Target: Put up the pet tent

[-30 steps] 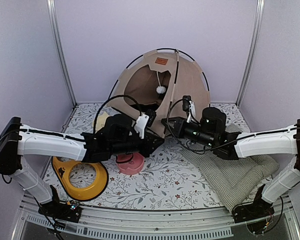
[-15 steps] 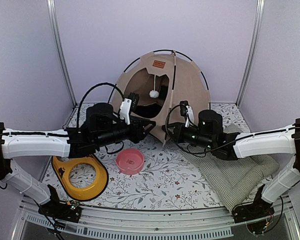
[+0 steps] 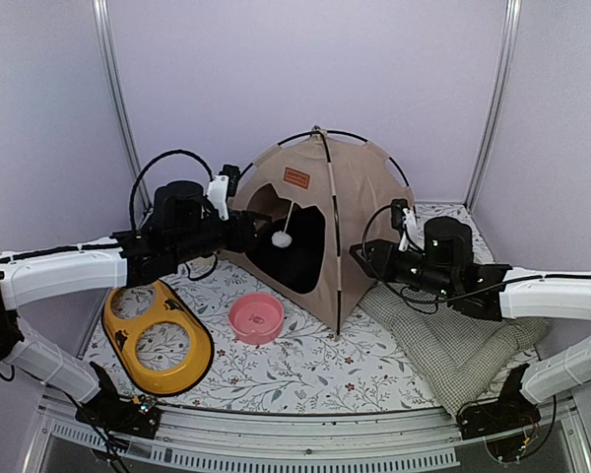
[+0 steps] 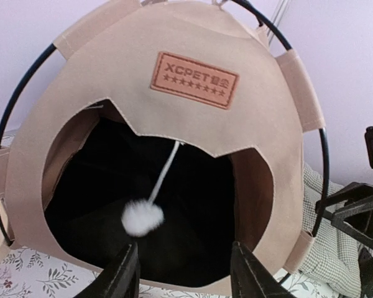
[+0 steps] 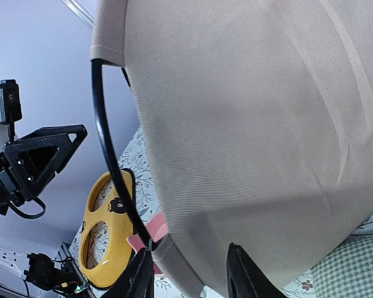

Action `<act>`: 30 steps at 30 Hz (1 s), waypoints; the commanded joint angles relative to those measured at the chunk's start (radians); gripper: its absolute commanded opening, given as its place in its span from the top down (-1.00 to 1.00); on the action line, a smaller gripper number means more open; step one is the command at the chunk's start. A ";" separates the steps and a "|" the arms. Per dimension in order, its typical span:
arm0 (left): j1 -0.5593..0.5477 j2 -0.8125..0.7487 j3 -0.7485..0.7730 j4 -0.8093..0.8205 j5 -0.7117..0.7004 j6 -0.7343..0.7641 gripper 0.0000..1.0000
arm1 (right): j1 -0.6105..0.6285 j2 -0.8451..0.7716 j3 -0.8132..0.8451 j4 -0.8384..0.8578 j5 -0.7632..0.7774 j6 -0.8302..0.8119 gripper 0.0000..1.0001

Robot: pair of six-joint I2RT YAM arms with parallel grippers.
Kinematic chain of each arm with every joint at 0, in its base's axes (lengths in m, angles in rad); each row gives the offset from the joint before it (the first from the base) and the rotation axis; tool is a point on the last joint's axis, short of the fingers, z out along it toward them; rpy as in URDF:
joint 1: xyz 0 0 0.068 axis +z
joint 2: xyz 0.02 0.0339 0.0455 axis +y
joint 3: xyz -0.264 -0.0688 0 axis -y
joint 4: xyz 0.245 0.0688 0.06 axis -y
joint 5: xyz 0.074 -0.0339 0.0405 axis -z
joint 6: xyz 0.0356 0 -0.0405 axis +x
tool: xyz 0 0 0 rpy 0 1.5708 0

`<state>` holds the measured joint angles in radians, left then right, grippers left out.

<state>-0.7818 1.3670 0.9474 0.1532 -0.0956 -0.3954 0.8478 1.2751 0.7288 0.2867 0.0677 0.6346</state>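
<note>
Beige fabric pet tent with thin black poles (image 3: 320, 222) is now being stood upright at the back of the floral tabletop (image 3: 325, 360), no longer tilted as half a second ago; setup is being judged nearly done. Left end effector (image 4: 183, 273) and right end effector (image 5: 189, 279) are being pulled back, fingers apart, empty. Being counted: one tent, one pink round bowl (image 3: 255, 317), one yellow two-hole plastic tray (image 3: 110, 333), one green-checked quilted cushion (image 3: 463, 345)

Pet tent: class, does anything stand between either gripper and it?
Nothing visible does. The left gripper faces the pet tent's doorway, jaws open; the right gripper faces its side wall, also open. The pink bowl sits lower, clear of both.
</note>
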 commanded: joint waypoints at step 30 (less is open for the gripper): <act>0.352 0.169 0.415 -0.218 0.115 0.276 -0.63 | -0.094 -0.343 0.053 -0.335 -0.007 -0.116 -0.98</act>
<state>-0.4744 1.4780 1.2942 -0.0406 -0.0772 -0.2111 0.7582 0.9749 0.7265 0.0055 0.0475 0.5358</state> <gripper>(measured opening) 0.788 0.989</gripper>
